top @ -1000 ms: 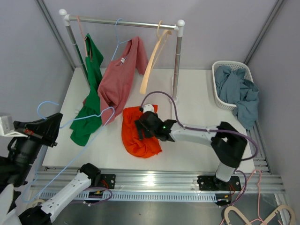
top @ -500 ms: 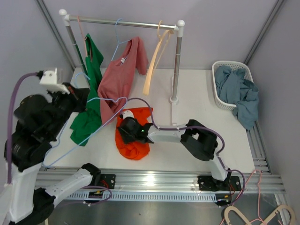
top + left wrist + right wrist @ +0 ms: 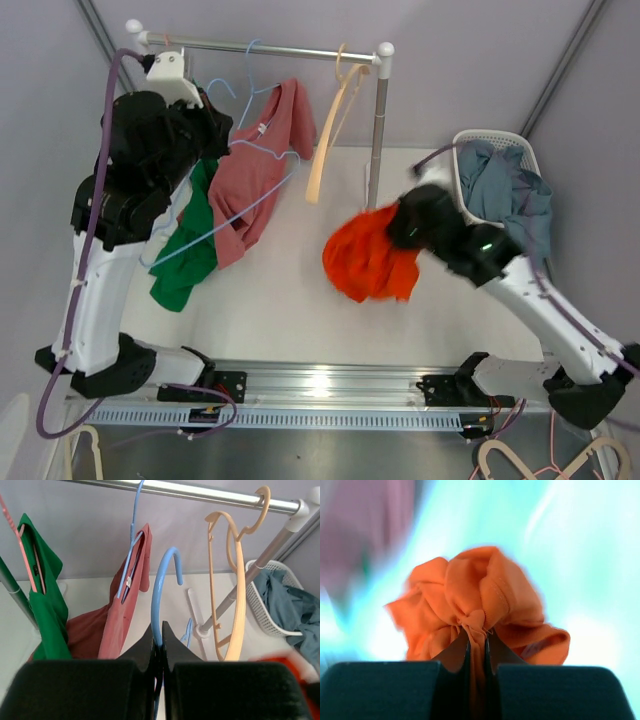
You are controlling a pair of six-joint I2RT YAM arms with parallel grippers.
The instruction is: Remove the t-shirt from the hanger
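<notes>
The orange t-shirt hangs bunched in the air over the table's right middle, off the hanger. My right gripper is shut on a fold of it; in the right wrist view the cloth is pinched between the closed jaws of the gripper. The bare light-blue wire hanger is held up near the rail at the upper left. My left gripper is shut on the stem below the hanger's hook, and that gripper sits just under the rail.
A metal rail on two posts carries a green shirt on a pink hanger, a pink shirt on a blue hanger and an empty tan hanger. A white basket with blue-grey clothes stands at the right.
My right gripper has shut on the orange t-shirt and lifted it off the table toward the right. My left arm has swung up from the lower left to the rail with the blue hanger.
</notes>
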